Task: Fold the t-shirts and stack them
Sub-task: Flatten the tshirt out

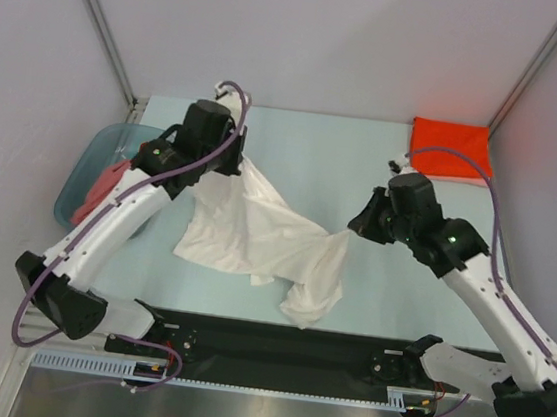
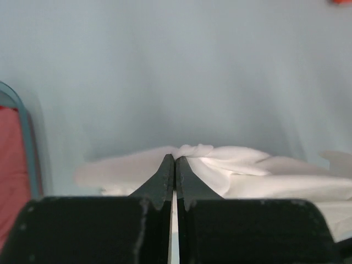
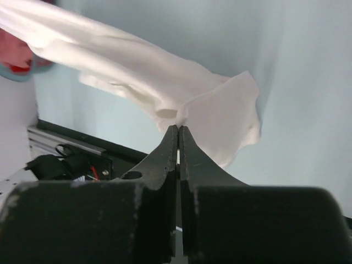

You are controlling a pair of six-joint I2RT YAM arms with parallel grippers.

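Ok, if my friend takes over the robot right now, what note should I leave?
Left tool: shut on the white tee, at its far left corner.
Right tool: shut on the same tee, at its right end.
White tee: crumpled, strung between both tools, with its middle off the table.
Orange tee: folded, at the far right corner. Done.
Red cloth: in the basin on the left, not yet folded.
Left to do: spread, fold and stack the white tee, then do the basin's cloth.
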